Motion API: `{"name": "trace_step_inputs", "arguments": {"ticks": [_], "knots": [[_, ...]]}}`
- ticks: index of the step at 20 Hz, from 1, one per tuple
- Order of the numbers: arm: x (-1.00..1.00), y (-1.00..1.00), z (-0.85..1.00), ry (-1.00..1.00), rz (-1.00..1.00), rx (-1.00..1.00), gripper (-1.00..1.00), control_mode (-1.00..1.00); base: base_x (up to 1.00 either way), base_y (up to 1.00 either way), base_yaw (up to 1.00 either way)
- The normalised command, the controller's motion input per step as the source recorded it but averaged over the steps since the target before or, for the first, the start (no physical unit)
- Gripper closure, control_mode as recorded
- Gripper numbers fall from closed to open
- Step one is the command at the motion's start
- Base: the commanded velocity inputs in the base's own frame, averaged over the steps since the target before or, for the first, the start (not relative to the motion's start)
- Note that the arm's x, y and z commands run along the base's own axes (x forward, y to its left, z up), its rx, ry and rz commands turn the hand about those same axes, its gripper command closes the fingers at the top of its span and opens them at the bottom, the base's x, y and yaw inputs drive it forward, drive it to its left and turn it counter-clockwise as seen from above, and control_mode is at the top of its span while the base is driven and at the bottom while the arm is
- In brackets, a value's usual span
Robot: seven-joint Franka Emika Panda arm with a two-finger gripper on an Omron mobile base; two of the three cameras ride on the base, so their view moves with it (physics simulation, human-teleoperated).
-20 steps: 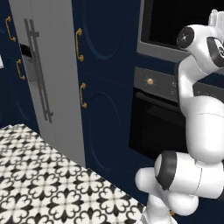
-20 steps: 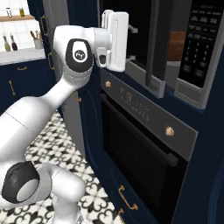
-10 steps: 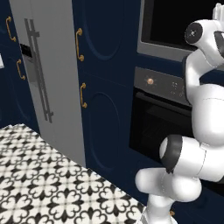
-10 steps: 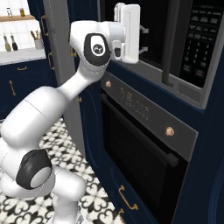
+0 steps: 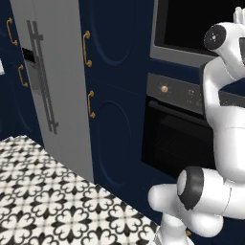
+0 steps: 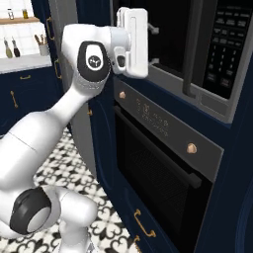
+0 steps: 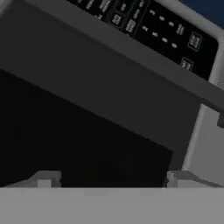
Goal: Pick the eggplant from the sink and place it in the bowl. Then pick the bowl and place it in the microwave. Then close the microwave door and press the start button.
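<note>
The microwave (image 6: pixel 197 54) sits built in above the oven, grey steel around black glass. Its door (image 6: pixel 170 34) lies close to the front; I cannot tell whether it is fully latched. My gripper (image 6: pixel 154 45) is held up in front of the door glass, left of the vertical handle (image 6: pixel 189 54), fingertips at or just off the pane. In the hand view my gripper (image 7: pixel 113 181) is open, fingertips far apart and nothing between them, facing dark glass with the button panel (image 7: pixel 148 30) beyond. The eggplant, bowl and sink are out of view.
A black oven (image 6: pixel 163 173) with brass knobs juts out just under the microwave, also seen as oven (image 5: pixel 177 143). A grey fridge (image 5: pixel 52 86) and navy cabinets (image 5: pixel 115 95) stand to the left. A counter with utensils (image 6: pixel 20 62) lies far left, over patterned floor tiles (image 5: pixel 57 201).
The hand swung right along the microwave front, then drew back from it slightly and down. The elbow followed the same way. The gripper stays open.
</note>
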Motion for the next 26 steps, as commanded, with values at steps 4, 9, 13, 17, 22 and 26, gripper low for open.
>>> {"name": "trace_step_inputs", "arguments": {"ticks": [4,9,13,17,22,26], "knots": [[-0.99,0.01,0.04,0.4,0.16,-0.24,-1.0,-1.0,0.0,0.0,0.0],[-1.0,0.2,0.0,0.42,0.3,-0.33,1.0,-1.0,0.0,0.0,0.0],[-1.0,0.18,0.0,0.3,0.32,-0.24,1.0,-1.0,0.0,0.0,0.0],[-1.0,0.19,0.0,0.22,0.24,-0.25,1.0,-1.0,0.0,0.0,0.0],[-0.87,0.32,-0.08,0.02,0.13,-0.29,1.0,-1.0,0.0,0.0,0.0],[-0.16,0.08,-0.17,0.0,0.0,-0.26,1.0,-1.0,0.0,0.0,0.0]]}}
